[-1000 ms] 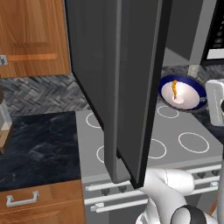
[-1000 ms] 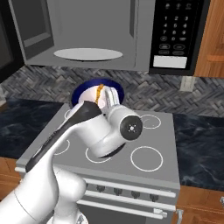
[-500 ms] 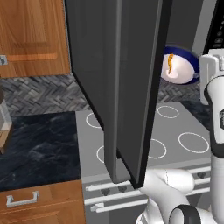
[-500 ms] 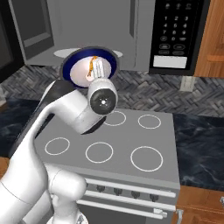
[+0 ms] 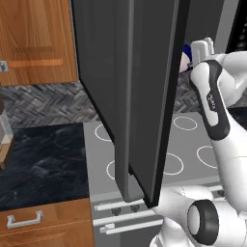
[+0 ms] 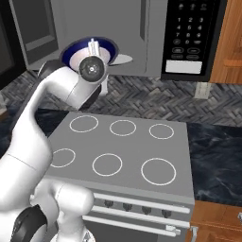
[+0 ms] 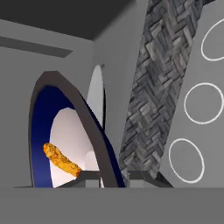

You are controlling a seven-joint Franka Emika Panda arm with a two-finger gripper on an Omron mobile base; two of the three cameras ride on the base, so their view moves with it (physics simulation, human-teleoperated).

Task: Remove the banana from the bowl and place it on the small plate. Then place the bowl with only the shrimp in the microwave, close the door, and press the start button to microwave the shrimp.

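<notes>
While the gripper [image 7: 111, 177] is clamped tight on the rim of the bowl [image 7: 65, 144], one finger inside the rim and one outside, the bowl hangs in the air at the mouth of the microwave [image 6: 127, 28], above the back edge of the stove [image 6: 123, 151]. In the hand view the shrimp [image 7: 61, 159] lies on the bowl's white inside, near the lower rim, and the pale turntable disc [image 7: 96, 98] shows edge-on just behind the bowl, inside the grey cavity. In the right base view the bowl [image 6: 85, 51] sits just before the open cavity with the white wrist in front of it, hiding its middle, and the turntable disc [image 6: 122, 58] peeks out to its right. The black keypad panel [image 6: 191, 35] stands at the microwave's right side, with a wooden cabinet [image 6: 231, 42] beyond it.

From the left base view the door [image 5: 140, 96] hangs wide open and stands between the camera and most of the cavity; only a sliver of the bowl's blue rim [image 5: 186, 54] shows past its edge, beside the arm's wrist. Wooden cabinets [image 5: 34, 43] hang to the left of the door, a herringbone tiled wall [image 6: 156, 99] runs behind the stove, and dark marble counter [image 5: 43, 159] lies on either side. Six white burner rings mark the stove top, and a drawer with a metal handle [image 5: 21, 219] sits below the left counter.
</notes>
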